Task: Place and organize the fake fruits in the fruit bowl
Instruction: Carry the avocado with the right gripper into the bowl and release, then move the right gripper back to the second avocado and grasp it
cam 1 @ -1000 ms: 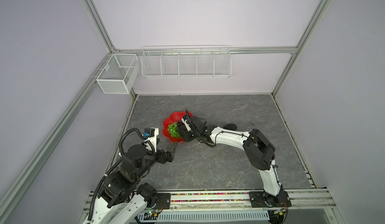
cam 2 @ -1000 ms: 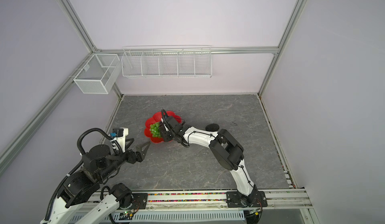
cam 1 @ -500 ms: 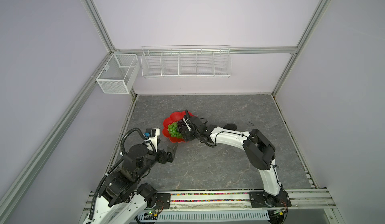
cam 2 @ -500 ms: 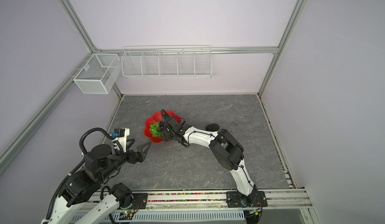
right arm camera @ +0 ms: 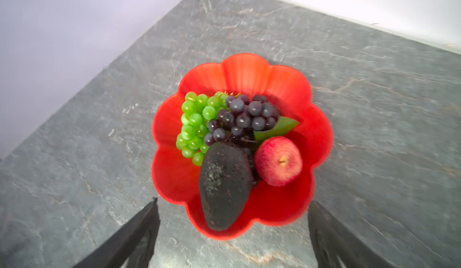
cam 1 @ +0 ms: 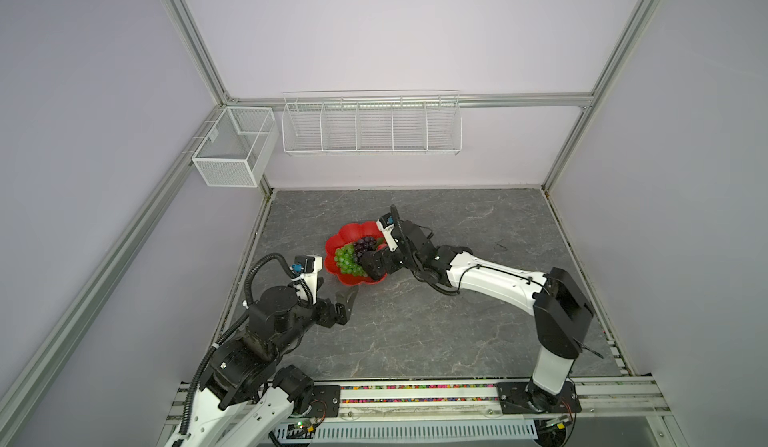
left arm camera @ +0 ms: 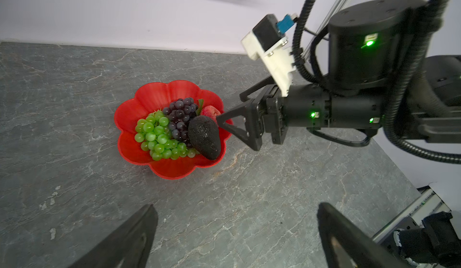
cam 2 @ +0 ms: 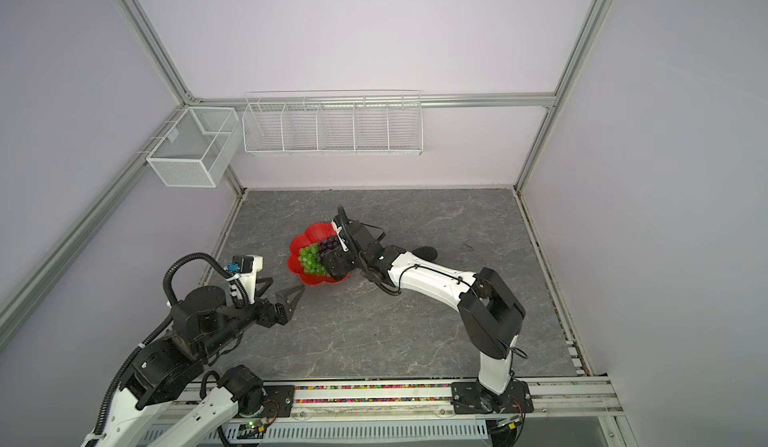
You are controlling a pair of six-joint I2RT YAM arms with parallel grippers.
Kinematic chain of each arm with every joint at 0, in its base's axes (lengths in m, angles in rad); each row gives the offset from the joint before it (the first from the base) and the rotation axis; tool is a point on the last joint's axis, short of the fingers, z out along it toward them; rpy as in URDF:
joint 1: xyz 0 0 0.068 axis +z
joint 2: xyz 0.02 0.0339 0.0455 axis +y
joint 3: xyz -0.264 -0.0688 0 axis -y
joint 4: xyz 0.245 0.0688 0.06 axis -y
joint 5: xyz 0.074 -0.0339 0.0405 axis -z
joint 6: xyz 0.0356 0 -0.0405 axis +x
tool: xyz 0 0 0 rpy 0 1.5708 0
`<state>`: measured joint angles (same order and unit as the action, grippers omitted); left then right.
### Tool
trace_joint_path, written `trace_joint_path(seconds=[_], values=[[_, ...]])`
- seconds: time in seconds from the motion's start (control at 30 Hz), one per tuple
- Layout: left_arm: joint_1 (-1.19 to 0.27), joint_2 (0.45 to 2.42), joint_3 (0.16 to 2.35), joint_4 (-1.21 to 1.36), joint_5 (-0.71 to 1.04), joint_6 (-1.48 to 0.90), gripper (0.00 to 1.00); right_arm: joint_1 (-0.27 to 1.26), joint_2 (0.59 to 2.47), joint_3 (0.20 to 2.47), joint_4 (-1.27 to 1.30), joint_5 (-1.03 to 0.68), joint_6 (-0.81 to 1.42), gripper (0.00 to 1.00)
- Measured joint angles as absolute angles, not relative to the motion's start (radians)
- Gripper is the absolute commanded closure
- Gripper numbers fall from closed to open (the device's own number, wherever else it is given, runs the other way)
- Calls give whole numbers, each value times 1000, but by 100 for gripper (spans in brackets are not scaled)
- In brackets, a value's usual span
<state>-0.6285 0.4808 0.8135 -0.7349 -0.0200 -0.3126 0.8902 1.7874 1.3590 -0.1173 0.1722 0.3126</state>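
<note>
The red flower-shaped fruit bowl point(cam 1: 347, 233) point(cam 2: 316, 231) point(left arm camera: 154, 92) point(right arm camera: 244, 72) sits left of the table's middle. In it lie a green grape bunch point(right arm camera: 193, 122) point(left arm camera: 156, 137) point(cam 1: 347, 258), a dark purple grape bunch point(right arm camera: 245, 116) point(left arm camera: 180, 116) with a leaf, a small red apple point(right arm camera: 278, 160) point(left arm camera: 209, 111) and a blackish avocado point(right arm camera: 224, 187) point(left arm camera: 204, 137). My right gripper point(right arm camera: 233, 202) point(left arm camera: 229, 107) point(cam 1: 372, 264) hangs open just above the bowl's near right rim, holding nothing. A second avocado point(cam 2: 424, 253) lies on the table behind the right arm. My left gripper point(left arm camera: 237, 205) point(cam 1: 345, 299) is open, short of the bowl.
A long white wire basket point(cam 1: 370, 124) hangs on the back wall and a mesh basket point(cam 1: 232, 149) on the left frame. The left wall stands close to the bowl. The arms' base rail point(cam 1: 415, 395) runs along the table's front edge.
My right gripper's jaws have opened and let go of the avocado, which now lies in the bowl. The left arm has barely moved.
</note>
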Motion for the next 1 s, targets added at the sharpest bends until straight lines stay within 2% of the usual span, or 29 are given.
trace_joint_path(seconds=[0.17, 0.3, 0.67, 1.0], values=[[-628, 484, 813, -735, 4, -309, 0, 718, 1730, 1306, -253, 277, 531, 8], [-628, 484, 813, -734, 19, -306, 0, 593, 1779, 1367, -468, 402, 699, 7], [-628, 471, 811, -733, 32, -304, 0, 577, 1988, 1591, -868, 518, 1076, 7], [-628, 467, 811, -732, 35, -302, 0, 517, 2034, 1597, -911, 514, 1166, 6]])
